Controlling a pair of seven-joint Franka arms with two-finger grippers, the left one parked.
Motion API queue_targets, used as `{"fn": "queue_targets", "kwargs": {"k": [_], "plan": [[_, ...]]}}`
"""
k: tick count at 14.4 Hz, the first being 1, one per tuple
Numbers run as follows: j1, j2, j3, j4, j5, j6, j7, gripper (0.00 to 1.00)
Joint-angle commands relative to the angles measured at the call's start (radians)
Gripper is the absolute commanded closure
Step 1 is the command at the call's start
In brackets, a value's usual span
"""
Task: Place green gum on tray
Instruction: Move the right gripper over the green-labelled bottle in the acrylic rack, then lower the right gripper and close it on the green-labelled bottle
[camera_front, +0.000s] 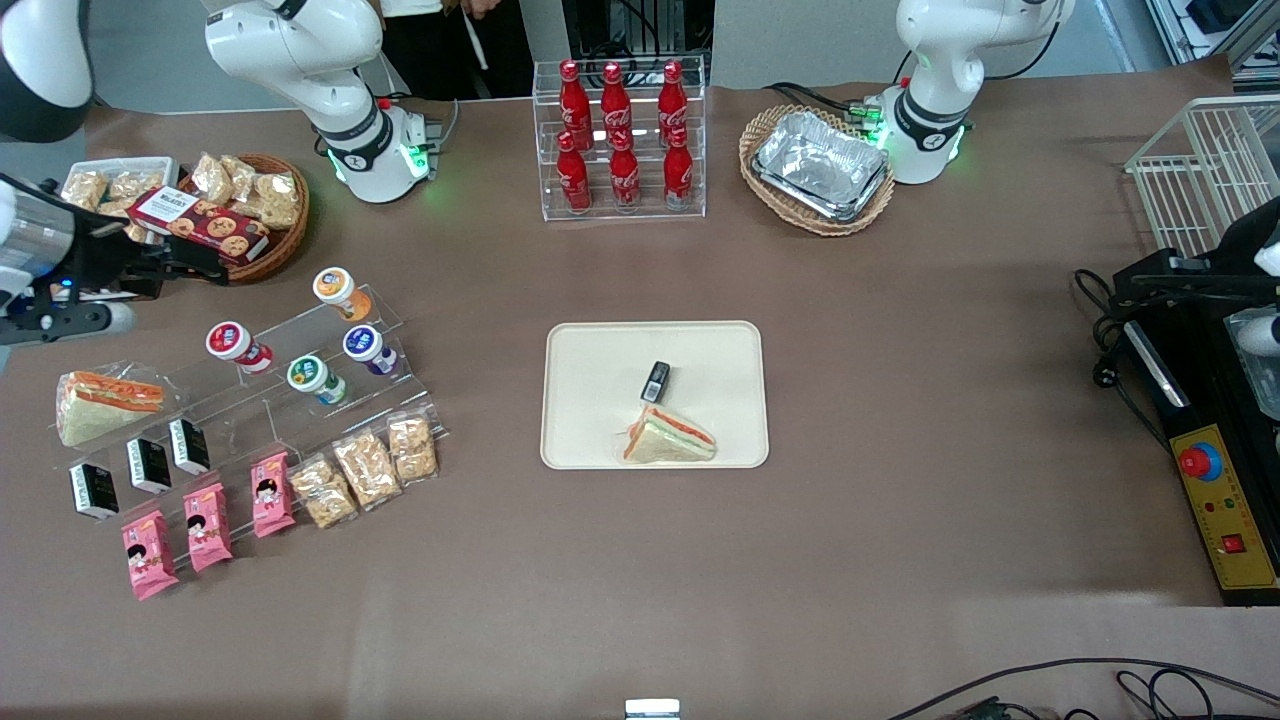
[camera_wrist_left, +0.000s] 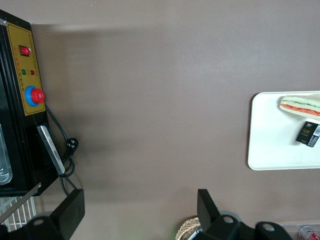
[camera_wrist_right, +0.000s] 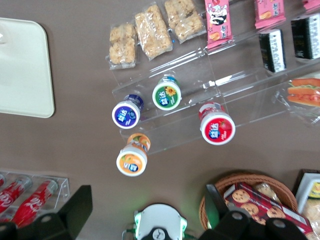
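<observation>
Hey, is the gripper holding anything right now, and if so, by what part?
Nothing is held. The gripper is open above the table, over the bottle shelf; the green gum sits untouched on the shelf.

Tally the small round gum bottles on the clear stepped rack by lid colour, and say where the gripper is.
Green-ringed lid, green gum: 1
Purple-blue lid: 1
Red lid: 1
Orange lid: 1
Total: 4
Cream rectangular tray holds no bottle. Gripper open above the rack.

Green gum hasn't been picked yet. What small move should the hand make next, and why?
Probably lower the open hand toward the green gum. It stands untouched on the clear stand, between the blue-lidded bottle and red-lidded bottle, and the tray awaits it.
</observation>
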Motion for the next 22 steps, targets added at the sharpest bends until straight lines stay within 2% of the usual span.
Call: {"fn": "queue_targets", "kwargs": {"k": [1, 4, 12, 22], "plan": [[0.017, -0.098, 0.007, -0.239, -0.003, 0.186, 0.001, 0.00], [0.020, -0.095, 0.009, -0.345, -0.003, 0.315, -0.010, 0.00], [0.022, 0.000, 0.010, -0.474, -0.005, 0.564, -0.053, 0.00], [0.023, 0.137, 0.007, -0.487, -0.003, 0.708, -0.117, 0.00]]}}
